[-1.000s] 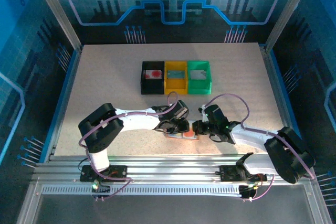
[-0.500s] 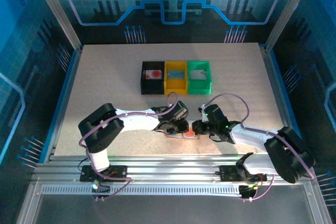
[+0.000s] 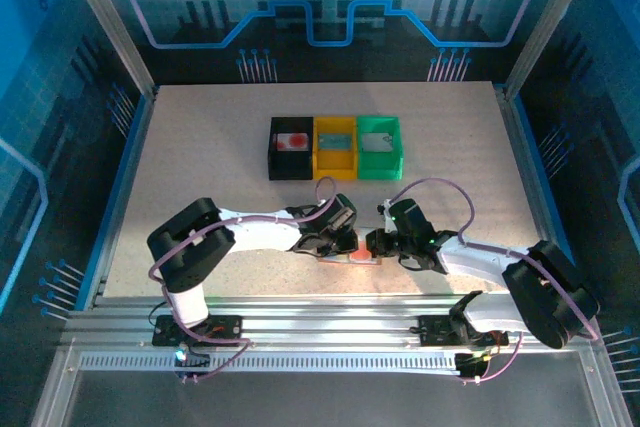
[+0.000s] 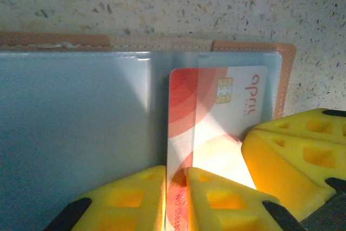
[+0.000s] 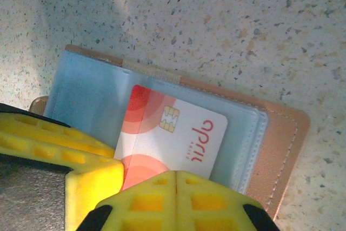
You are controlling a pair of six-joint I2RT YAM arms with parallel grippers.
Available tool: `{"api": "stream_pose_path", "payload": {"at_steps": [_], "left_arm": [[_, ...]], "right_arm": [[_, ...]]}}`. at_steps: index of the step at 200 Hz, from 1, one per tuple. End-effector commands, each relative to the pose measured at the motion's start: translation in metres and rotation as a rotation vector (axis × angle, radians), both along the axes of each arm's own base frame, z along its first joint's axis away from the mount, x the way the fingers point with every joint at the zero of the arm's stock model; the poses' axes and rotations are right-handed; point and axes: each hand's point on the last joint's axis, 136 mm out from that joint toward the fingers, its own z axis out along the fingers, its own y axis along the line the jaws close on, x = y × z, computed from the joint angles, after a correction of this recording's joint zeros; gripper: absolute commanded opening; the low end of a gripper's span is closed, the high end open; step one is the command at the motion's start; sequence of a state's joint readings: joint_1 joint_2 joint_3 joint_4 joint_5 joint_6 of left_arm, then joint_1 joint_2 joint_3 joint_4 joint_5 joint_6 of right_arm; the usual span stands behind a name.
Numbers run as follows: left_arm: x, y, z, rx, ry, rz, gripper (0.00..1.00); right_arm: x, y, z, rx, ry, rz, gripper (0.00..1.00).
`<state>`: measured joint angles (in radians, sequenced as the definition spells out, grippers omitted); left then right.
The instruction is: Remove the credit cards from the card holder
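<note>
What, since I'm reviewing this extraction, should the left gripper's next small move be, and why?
Probably close the left gripper fully on the red card. Its fingers flank the card's near edge with a narrow gap, the card sits inside the card holder, and the shut right gripper appears to pin it.

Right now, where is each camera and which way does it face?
Top external: above and behind, looking down at the table, both arms showing.
Left wrist: on the left arm, facing down at the card holder, left pincer below.
Right wrist: same from the right arm, right pincer below.
Wrist views share the red card.
</note>
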<state>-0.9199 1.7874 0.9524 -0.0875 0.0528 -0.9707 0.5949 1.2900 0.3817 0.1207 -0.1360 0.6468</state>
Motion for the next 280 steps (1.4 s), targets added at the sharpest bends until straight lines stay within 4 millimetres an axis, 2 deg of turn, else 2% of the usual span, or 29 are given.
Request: {"api": "stream_pose_path", "payload": {"at_steps": [1,112,128,209,236,259,280], "left_arm": [[0.003,0.007,0.007,-0.005,-0.026,0.035,0.16],[0.010,0.011,0.025,-0.090,-0.102,0.095,0.08],[0.011,0.009,0.029,-0.113,-0.110,0.097,0.04],[0.012,-0.005,0.043,-0.245,-0.132,0.097,0.05],[0.013,-0.008,0.047,-0.272,-0.144,0.097,0.09],[0.013,-0.006,0.050,-0.278,-0.159,0.101,0.00],[0.014,-0.005,0.051,-0.282,-0.164,0.101,0.00]], "right_arm": [[0.002,0.006,0.005,0.004,-0.008,0.021,0.00],[0.002,0.006,0.006,0.007,-0.010,0.022,0.00],[0.002,0.006,0.006,0.007,-0.010,0.023,0.00],[0.002,0.007,0.003,0.007,0.002,0.027,0.00],[0.001,0.009,0.001,0.006,0.012,0.032,0.00],[0.001,0.009,0.000,0.004,0.015,0.031,0.00],[0.001,0.009,0.000,0.005,0.015,0.032,0.00]]}}
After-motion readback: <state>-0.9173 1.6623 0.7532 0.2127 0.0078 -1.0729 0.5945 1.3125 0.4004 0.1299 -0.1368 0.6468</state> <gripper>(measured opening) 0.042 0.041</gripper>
